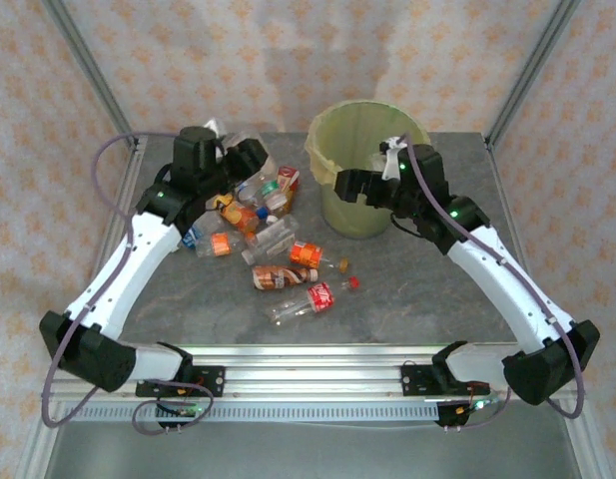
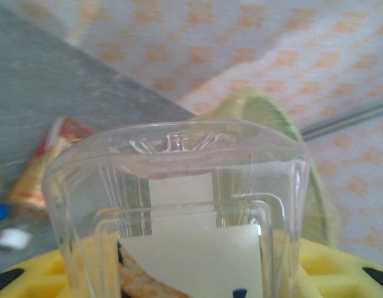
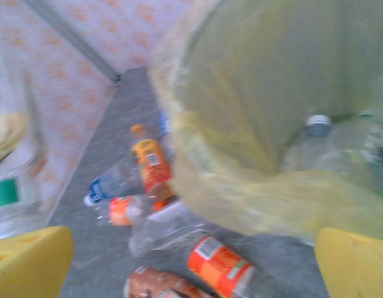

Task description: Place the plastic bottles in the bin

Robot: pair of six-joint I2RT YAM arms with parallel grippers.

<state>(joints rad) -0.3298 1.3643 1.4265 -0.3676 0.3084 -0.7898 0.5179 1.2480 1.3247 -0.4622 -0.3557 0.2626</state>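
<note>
My left gripper is shut on a clear square-sided plastic bottle, held off the table at the back left; its yellow fingers flank the bottle. Several more plastic bottles with orange, red and blue labels lie piled on the table between the arms. The pale yellow-green bin with its bag liner stands at the back centre. My right gripper hovers open at the bin's front left side, nothing between its yellow fingers. A white-capped bottle lies inside the bin.
A brown-labelled bottle and a red-labelled one lie nearest the front edge. Metal frame posts rise at the back corners against the patterned walls. The grey tabletop is bare at front right.
</note>
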